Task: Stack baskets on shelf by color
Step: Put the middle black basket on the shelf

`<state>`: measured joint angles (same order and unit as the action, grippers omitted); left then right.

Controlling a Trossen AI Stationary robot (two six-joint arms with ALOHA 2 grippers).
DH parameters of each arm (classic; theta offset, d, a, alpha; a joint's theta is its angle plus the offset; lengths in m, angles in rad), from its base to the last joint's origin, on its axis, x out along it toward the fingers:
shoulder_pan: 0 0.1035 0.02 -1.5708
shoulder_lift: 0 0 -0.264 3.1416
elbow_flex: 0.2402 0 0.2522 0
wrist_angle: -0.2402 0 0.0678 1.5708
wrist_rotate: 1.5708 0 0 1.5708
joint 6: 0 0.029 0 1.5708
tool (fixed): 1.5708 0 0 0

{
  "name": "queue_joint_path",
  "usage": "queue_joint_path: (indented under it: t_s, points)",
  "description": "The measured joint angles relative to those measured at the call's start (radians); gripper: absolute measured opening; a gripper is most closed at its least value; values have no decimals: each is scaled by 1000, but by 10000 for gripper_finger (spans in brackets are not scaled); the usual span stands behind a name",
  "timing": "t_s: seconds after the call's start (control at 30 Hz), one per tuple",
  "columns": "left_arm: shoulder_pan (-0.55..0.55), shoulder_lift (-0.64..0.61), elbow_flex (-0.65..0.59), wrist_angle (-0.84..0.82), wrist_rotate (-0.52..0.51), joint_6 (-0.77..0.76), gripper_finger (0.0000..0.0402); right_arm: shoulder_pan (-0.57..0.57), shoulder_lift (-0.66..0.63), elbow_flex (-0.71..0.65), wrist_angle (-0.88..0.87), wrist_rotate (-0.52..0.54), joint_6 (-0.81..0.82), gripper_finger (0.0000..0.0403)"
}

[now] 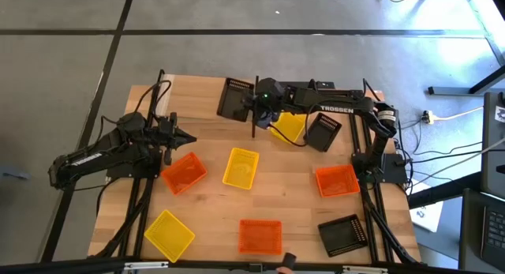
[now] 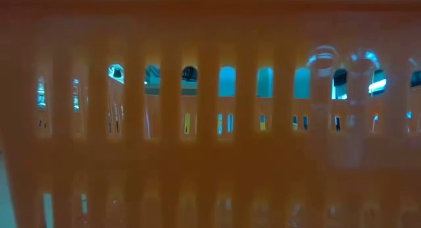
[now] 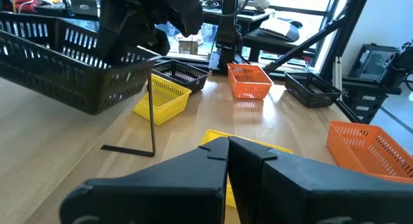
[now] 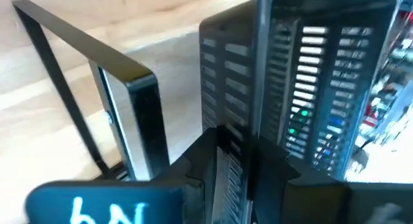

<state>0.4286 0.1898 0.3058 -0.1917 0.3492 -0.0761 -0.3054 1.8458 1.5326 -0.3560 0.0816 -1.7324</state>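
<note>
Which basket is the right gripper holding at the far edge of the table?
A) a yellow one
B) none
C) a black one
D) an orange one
C: the right gripper is shut on the rim of a black basket, seen raised off the table in the left wrist view.

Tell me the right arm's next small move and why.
Probably lower the black basket onto the middle of the table's far edge beside the thin black post and release it. The right gripper holds this basket by its rim, lifted and tilted, as the left wrist view shows.
</note>
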Motion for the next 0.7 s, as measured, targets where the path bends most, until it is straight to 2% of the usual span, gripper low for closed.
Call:
queue_joint_path:
  t_s: [0.27, 0.5, 0.63, 0.7]
  points:
    - [0, 0, 0, 0, 0, 0, 0, 0, 0, 0, -9, -4, 62, 74]
    - [0, 0, 0, 0, 0, 0, 0, 0, 0, 0, -51, 5, 4, 74]
    - [0, 0, 0, 0, 0, 0, 0, -1, 0, 0, -45, 0, 46, 74]
    - [0, 0, 0, 0, 0, 0, 0, 0, 0, 0, -46, 30, 25, 74]
